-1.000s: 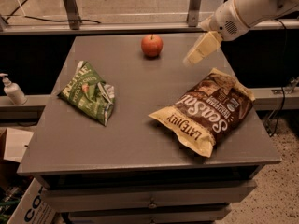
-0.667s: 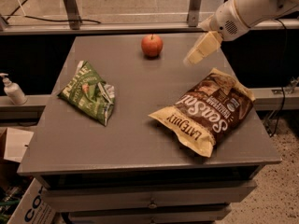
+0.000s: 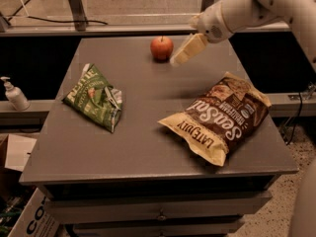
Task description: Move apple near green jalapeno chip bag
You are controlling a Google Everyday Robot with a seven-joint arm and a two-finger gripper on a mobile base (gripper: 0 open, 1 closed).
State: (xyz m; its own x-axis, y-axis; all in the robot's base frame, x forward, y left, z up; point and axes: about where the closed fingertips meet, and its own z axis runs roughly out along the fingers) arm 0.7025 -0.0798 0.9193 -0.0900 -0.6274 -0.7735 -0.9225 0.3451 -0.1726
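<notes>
A grey table carries the apple at its far edge, well apart from the green jalapeno chip bag at left. The gripper hovers just right of the apple; it is spread wide open. A brown-and-yellow chip bag lies at right.

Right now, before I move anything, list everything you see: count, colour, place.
Table: 1, grey, centre.
Apple: 1, red-orange, far middle of the table.
Green bag: 1, green, crumpled, left side of the table.
Brown bag: 1, brown and yellow, right front of the table.
Pump bottle: 1, white, ledge left of the table.
Box: 1, pale with black letters, floor at lower left.
Arm: 1, white, top right.
Gripper: 1, cream, just right of the apple.
</notes>
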